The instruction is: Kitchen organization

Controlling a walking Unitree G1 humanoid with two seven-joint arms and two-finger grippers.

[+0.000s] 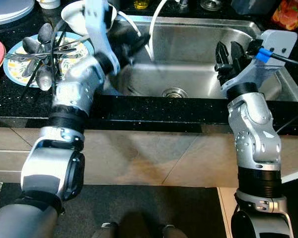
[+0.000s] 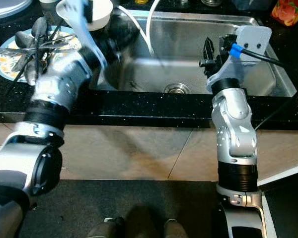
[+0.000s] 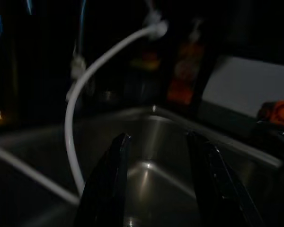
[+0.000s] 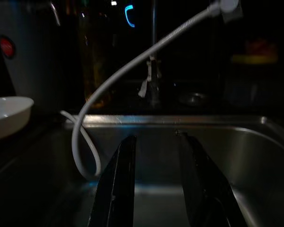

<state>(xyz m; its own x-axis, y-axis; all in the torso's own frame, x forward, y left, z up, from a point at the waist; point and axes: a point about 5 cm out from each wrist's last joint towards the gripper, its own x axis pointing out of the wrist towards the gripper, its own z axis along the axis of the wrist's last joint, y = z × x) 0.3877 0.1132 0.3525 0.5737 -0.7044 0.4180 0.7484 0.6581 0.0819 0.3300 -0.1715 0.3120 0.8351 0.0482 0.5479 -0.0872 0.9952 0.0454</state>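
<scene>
Watch the white hose (image 4: 113,75) looping into the sink (image 1: 198,74): your empty left gripper (image 3: 158,184) and right gripper (image 4: 158,184) (both spread apart) could snag it.

Both arms silver-grey cast shells, black ribbed joint rings, black elbow caps. Right gripper (image 1: 229,58): two long black fingers, pale grey wrist bracket, blue connector with black cable. Left gripper (image 3: 163,179): black fingers, white bracket
</scene>
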